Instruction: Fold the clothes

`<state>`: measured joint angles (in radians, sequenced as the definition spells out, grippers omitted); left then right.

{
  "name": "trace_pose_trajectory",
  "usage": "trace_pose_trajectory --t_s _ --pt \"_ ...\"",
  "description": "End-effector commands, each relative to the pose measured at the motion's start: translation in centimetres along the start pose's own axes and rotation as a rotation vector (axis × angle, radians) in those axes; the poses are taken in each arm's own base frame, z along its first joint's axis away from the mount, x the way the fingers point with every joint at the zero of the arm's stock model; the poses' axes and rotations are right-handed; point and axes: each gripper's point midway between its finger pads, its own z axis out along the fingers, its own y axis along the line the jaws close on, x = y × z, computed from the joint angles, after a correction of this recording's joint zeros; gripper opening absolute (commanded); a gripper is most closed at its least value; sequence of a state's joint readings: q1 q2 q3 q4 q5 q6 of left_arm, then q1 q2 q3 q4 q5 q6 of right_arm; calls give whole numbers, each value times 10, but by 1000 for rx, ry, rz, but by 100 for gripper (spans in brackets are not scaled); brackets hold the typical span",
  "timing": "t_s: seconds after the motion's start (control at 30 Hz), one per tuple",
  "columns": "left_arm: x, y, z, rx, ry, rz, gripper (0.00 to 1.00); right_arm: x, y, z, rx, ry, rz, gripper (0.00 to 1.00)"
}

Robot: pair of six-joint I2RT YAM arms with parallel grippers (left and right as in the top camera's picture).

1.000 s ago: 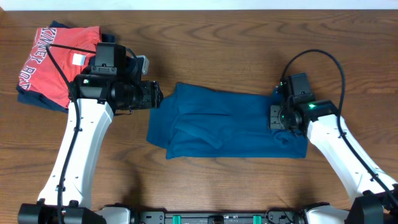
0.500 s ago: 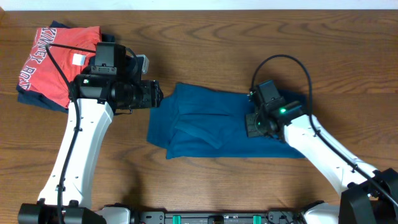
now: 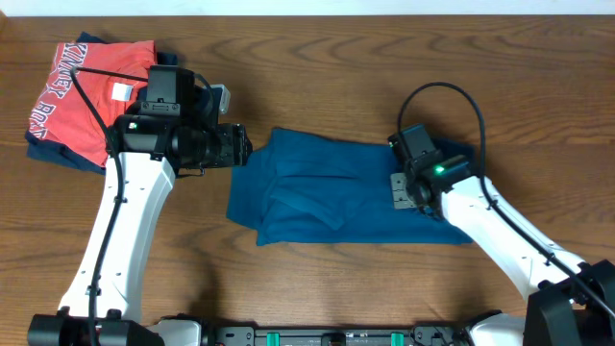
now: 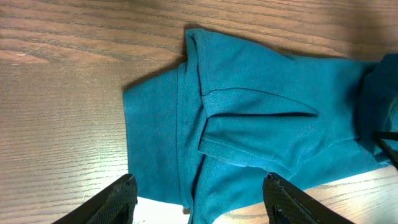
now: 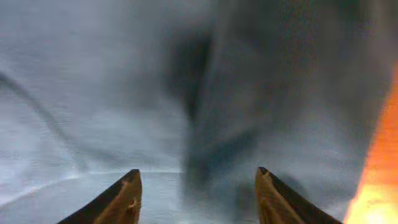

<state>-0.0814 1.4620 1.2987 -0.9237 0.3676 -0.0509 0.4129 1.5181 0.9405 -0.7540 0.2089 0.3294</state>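
- Right gripper (image 5: 198,173): fingers spread, nothing visibly pinched; blurred blue cloth fills its view close below.
- It sits low over the right part of the garment (image 3: 327,192).
- Left gripper (image 4: 199,183): fingers spread wide and empty, hovering above the garment's left edge.
- The garment lies partly folded and rumpled in the middle of the table (image 3: 336,58).
- A red shirt (image 3: 86,86) lies at the far left corner, well apart.

White arms (image 3: 115,235), black wrists (image 3: 183,144), dark fingers (image 4: 118,199)

Soft matt cloth garment (image 3: 327,192) (wood-grain table (image 3: 336,58))
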Motion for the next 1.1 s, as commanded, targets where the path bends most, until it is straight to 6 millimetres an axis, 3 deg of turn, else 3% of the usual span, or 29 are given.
trace_pose_trajectory --t_s 0.0,0.03,0.17,0.6,0.67,0.73,0.77,0.87,0.97,1.0,1.03,1.07 --pt "-4 -2 -4 4 -12 18 66 2 -9 4 39 23 27 50" --pt "-4 -2 -4 4 -12 18 66 6 -7 7 28 41 23 43" --pt "-4 -2 -4 4 -12 18 66 14 14 9 -54 76 4 2" --pt "-4 -2 -4 4 -12 18 66 34 51 -3 -101 88 -131 1" --pt "-4 -2 -4 4 -12 18 66 35 52 -1 -102 82 -136 5" --pt "-4 -2 -4 4 -12 18 66 36 52 2 -103 79 -135 26" --pt "-4 -2 -4 4 -12 18 66 37 52 3 -103 80 -135 26" --pt "-4 -2 -4 4 -11 18 66 36 52 2 -107 72 -161 8" --pt "-4 -2 -4 4 -11 18 66 24 51 -5 -115 33 -139 6" --pt "-4 -2 -4 4 -11 18 66 18 48 -9 -111 13 -124 15" --pt "-3 -2 -4 4 -10 17 66 14 46 -12 -113 -3 -110 41" --pt "-3 -2 -4 4 -8 17 66 11 43 -14 -114 -13 -97 58"
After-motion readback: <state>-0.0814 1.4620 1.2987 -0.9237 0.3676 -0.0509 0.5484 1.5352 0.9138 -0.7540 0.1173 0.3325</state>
